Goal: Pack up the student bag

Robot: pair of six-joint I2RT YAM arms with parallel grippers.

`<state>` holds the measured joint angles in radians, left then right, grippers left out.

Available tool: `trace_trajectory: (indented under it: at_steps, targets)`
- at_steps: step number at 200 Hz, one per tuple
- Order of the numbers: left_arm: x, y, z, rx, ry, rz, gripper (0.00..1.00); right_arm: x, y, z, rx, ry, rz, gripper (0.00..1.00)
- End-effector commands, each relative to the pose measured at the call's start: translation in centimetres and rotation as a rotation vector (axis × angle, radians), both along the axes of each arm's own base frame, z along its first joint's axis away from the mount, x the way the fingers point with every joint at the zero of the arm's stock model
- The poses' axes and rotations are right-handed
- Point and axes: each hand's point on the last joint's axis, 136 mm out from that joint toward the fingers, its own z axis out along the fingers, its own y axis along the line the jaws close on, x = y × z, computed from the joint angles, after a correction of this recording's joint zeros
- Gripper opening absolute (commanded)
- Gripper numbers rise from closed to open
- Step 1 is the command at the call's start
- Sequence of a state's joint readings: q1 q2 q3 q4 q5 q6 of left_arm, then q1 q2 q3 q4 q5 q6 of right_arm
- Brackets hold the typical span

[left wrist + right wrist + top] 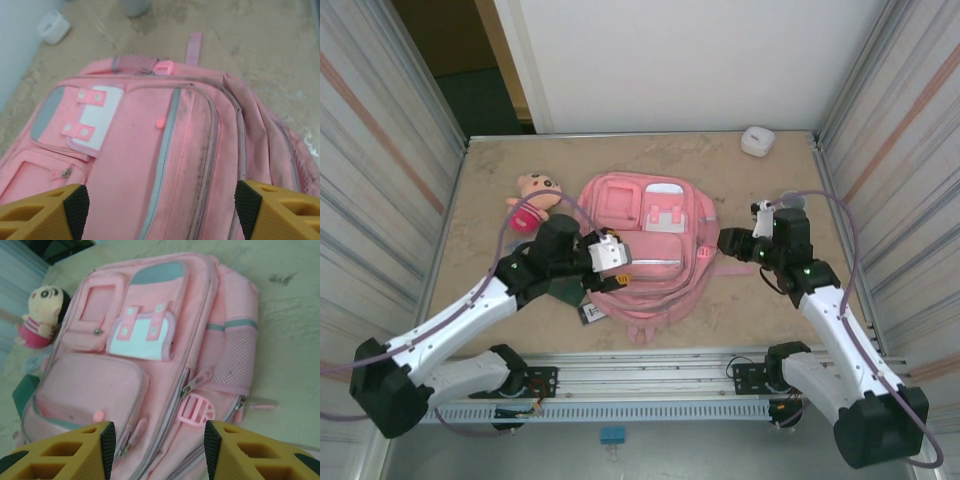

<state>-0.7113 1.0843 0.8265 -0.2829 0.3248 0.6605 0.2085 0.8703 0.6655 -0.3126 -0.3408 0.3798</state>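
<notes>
The student bag (655, 250) is a big pink backpack that lies flat, front side up, in the middle of the table. My left gripper (607, 262) hovers over its near left part. In the left wrist view the gripper (161, 212) is open, its fingers (76, 207) wide apart above the bag (150, 150), with nothing between them. My right gripper (728, 242) sits at the bag's right edge. It too is open (160, 452), just above the bag's (150, 365) side zip and a pink buckle (195, 410). The zips in view look closed.
A small plush doll (535, 200) in a pink dress lies left of the bag, also seen from the right wrist (40, 315). A dark green item (560, 290) and a dark flat item (592, 313) lie under the left arm. A white case (757, 140) sits at the back right.
</notes>
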Motion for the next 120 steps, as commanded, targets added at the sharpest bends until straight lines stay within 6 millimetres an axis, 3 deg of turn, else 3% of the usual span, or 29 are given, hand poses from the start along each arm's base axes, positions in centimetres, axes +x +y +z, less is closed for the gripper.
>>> trace_trajectory:
  at_steps: [1,85,107,120]
  targets:
    - [0.1,-0.3,-2.1,0.130,0.007,-0.046,0.80,-0.8,0.9,-0.3,-0.015,-0.039,0.063,0.50]
    - [2.2,-5.8,-7.4,0.246,0.035,-0.144,0.86,-1.7,2.9,-0.1,-0.008,-0.071,0.155,0.51]
    - [3.4,-5.6,-9.3,0.313,0.022,-0.112,0.78,-1.9,2.9,0.1,-0.015,-0.087,0.162,0.51]
    - [4.2,-5.5,-9.6,0.324,-0.006,-0.091,0.64,-1.9,2.8,0.3,-0.022,-0.100,0.159,0.51]
